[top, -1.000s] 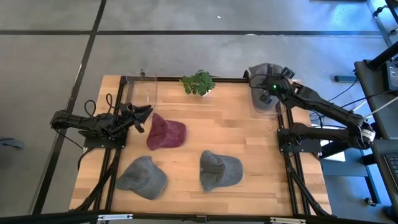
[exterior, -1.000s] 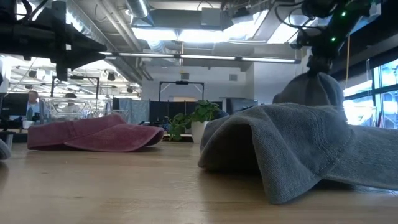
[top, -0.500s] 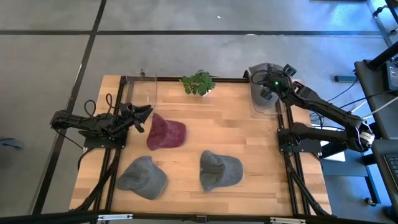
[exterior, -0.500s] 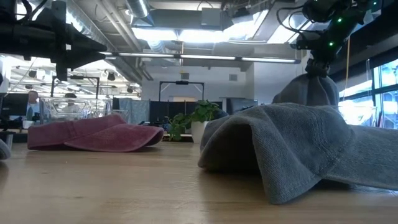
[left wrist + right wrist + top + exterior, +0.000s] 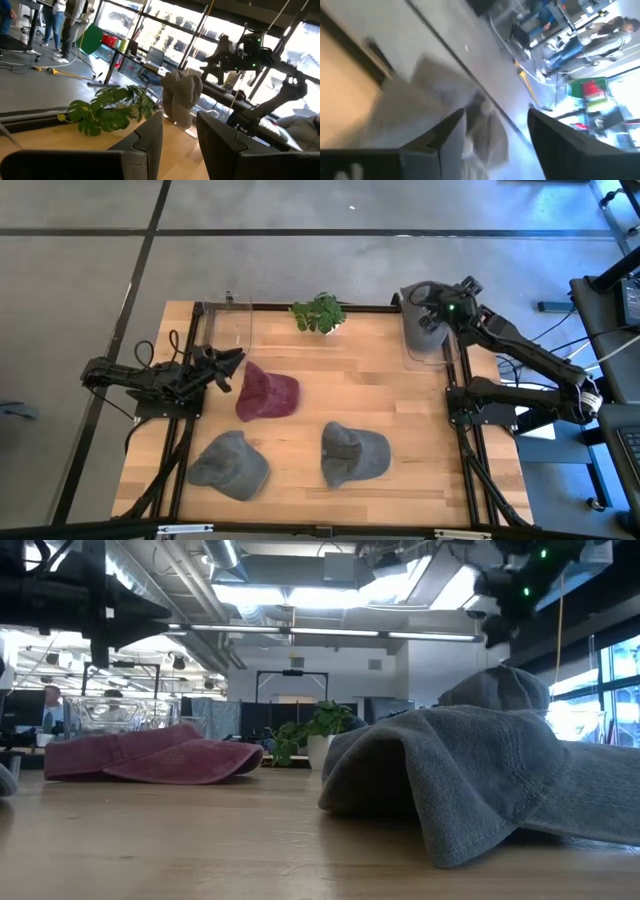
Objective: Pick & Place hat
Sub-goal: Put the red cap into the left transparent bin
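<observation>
A soft grey fabric cap (image 5: 421, 320) sits slumped in the clear plastic bin (image 5: 430, 356) at the table's far right corner. The right pincer (image 5: 447, 304) hovers just above it, fingers apart and empty. The left pincer (image 5: 226, 363) waits, fingers apart, beside the maroon cotton cap (image 5: 267, 393). Such caps look light and floppy, likely to fold when lifted; pinching the crown or stiffer brim seems best.

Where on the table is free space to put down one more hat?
Bare wood lies between the plant and the clear bin, right of the maroon hat. The front is crowded: two grey hats lie there.
</observation>
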Motion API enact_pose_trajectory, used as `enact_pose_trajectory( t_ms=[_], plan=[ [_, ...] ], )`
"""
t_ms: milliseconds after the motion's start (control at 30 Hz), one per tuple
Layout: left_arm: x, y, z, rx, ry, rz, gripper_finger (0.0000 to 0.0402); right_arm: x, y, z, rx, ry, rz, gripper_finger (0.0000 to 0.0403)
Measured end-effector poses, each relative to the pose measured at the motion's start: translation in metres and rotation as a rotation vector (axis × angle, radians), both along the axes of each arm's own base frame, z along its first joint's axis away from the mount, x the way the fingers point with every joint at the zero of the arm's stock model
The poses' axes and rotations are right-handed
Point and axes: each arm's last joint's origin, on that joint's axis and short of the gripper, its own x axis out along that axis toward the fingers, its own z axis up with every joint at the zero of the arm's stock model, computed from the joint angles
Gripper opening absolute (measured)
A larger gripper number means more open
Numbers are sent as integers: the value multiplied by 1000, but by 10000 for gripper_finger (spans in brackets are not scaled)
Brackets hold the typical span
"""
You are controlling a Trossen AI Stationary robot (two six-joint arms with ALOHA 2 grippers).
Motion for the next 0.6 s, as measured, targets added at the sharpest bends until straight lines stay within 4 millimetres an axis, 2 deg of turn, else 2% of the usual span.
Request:
enact_pose_trajectory(
  t_ms=[100,200,300,367,433,600],
  plan=[
    [-1,0,4,-11,-50,-1,114,6,5,17,83,-205,152,219],
    [-2,0,9,-20,-107,-6,114,17,14,27,248,-406,463,220],
    [-3,-1,13,-19,-154,-46,114,27,25,30,366,-509,745,220],
    [-3,-1,16,-10,-188,-82,114,33,31,28,384,-518,799,220],
    [-4,-2,19,14,-198,-109,114,37,34,24,373,-489,777,220],
    [5,-7,38,166,-95,-237,114,45,33,16,312,-421,700,220]
  ],
)
